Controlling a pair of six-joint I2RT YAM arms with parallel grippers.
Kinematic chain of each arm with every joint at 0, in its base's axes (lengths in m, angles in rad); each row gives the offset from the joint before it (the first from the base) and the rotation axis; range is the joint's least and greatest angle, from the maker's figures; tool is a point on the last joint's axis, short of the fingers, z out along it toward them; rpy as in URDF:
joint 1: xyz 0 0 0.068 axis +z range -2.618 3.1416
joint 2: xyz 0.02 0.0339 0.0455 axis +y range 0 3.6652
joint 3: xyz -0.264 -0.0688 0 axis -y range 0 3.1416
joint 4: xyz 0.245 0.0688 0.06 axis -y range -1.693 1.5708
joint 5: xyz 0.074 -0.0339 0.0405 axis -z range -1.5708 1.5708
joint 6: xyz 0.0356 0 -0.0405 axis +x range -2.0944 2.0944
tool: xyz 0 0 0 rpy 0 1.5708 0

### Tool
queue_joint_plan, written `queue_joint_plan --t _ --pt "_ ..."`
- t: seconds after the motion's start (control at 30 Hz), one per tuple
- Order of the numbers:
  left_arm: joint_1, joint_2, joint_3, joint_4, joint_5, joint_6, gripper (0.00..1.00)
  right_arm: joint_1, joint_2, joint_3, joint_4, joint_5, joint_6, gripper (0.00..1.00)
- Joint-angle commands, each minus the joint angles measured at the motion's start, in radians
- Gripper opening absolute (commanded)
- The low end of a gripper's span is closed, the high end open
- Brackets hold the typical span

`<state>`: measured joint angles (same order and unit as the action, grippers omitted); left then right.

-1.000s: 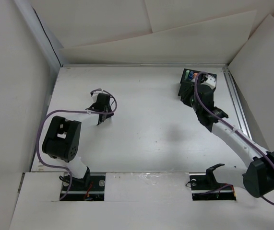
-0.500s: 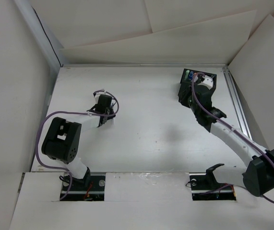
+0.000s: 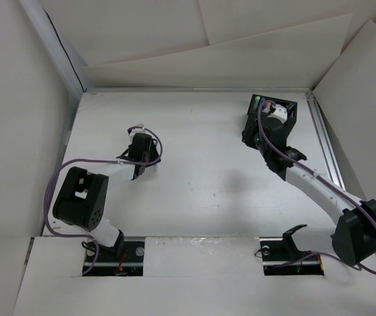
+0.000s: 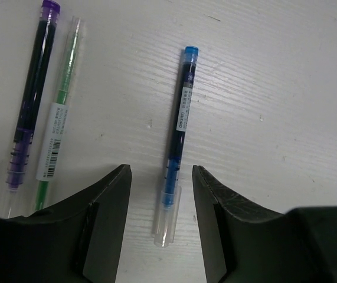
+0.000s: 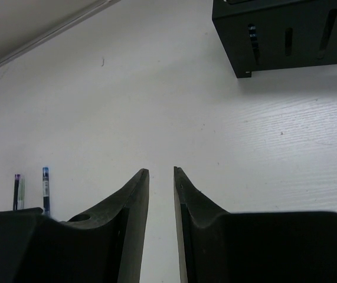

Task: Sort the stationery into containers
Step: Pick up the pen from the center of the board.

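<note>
Three lie on your white grained bench [image 4: 274,88], walled by white panels [image 3: 207,59]: purple pen [image 4: 31,100], green pen [image 4: 59,112], blue pen [image 4: 178,135], labels unreadable. Your left hand [image 4: 160,177] gapes astride the blue pen's tip; right hand [image 5: 161,177] barely parted, empty, organiser [image 5: 286,35] at 1 o'clock.

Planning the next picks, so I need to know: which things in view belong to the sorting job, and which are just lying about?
Job: blue pen, purple pen, green pen; black organiser box; left gripper, jaws open either side of the blue pen's end.
Just there: white boards around the table; metal rail at its right edge.
</note>
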<state>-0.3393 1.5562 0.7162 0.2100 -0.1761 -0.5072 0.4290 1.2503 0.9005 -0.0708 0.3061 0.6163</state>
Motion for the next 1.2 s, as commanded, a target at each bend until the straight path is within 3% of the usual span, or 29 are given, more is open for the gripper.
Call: queue_joint_plan --t 0.0,0.33,0.57,0.77,0.87,0.97,1.17 --pt "-0.003 -0.013 -0.009 0.049 0.027 0.013 0.43 0.017 0.003 0.040 0.034 0.011 -0.018 0.29" --pt "-0.003 0.057 0.061 -0.017 0.024 0.022 0.29 0.027 0.003 0.040 0.034 0.021 -0.018 0.29" --pt "-0.012 0.090 0.101 -0.058 0.003 0.041 0.27 0.036 0.003 0.049 0.034 0.021 -0.018 0.29" --pt "-0.032 0.108 0.132 -0.104 -0.037 0.050 0.08 0.036 0.003 0.049 0.034 0.021 -0.018 0.29" --pt "-0.055 0.117 0.143 -0.124 -0.060 0.050 0.03 0.036 -0.017 0.049 0.025 0.030 -0.018 0.29" --pt "-0.055 0.101 0.131 -0.124 -0.071 0.050 0.00 0.036 -0.017 0.049 0.025 0.018 -0.018 0.39" --pt "-0.095 -0.036 0.086 -0.055 0.019 0.050 0.00 0.086 0.056 0.107 0.025 -0.165 -0.029 0.58"
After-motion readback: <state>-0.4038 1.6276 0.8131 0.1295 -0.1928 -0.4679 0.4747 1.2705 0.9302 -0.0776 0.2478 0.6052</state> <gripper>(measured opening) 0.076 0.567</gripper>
